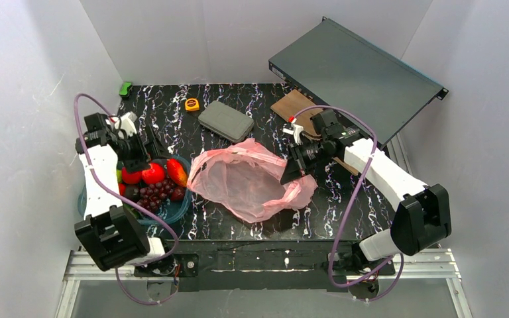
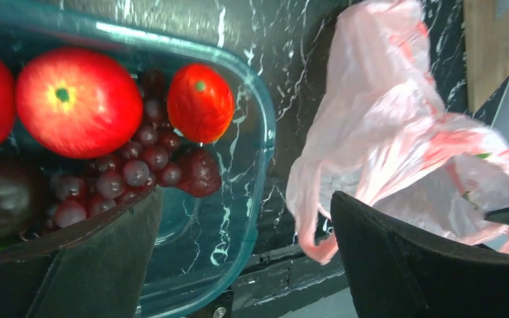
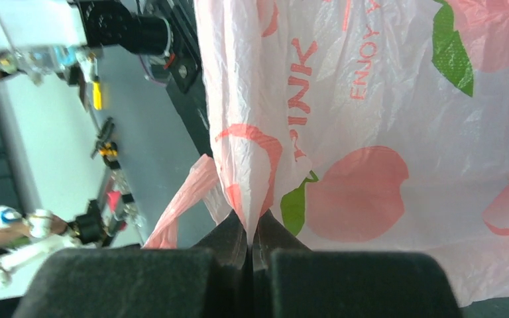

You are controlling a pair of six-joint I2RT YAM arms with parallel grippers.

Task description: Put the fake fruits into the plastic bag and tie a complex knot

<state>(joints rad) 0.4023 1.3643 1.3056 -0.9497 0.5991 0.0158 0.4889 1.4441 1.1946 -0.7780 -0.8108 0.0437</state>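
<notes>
The pink plastic bag (image 1: pixel 245 177) lies spread at the table's middle; it also shows in the left wrist view (image 2: pixel 384 126). My right gripper (image 1: pixel 290 169) is shut on a pinched fold of the bag (image 3: pixel 246 199) at its right edge, with a loop handle (image 3: pixel 179 205) hanging beside it. The fake fruits sit in a teal tub (image 1: pixel 175 211): round red ones (image 1: pixel 152 173), a red-orange one (image 2: pixel 200 103), a purple grape bunch (image 1: pixel 154 194) and a maroon one (image 2: pixel 201 172). My left gripper (image 1: pixel 147 154) is open and empty, above the tub's far side. No knot shows.
A grey case (image 1: pixel 225 121), a small yellow tape measure (image 1: pixel 191 104) and a green object (image 1: pixel 125 88) lie at the back. A dark flat metal box (image 1: pixel 358 73) and a brown board (image 1: pixel 298 106) stand at the back right. White walls enclose the table.
</notes>
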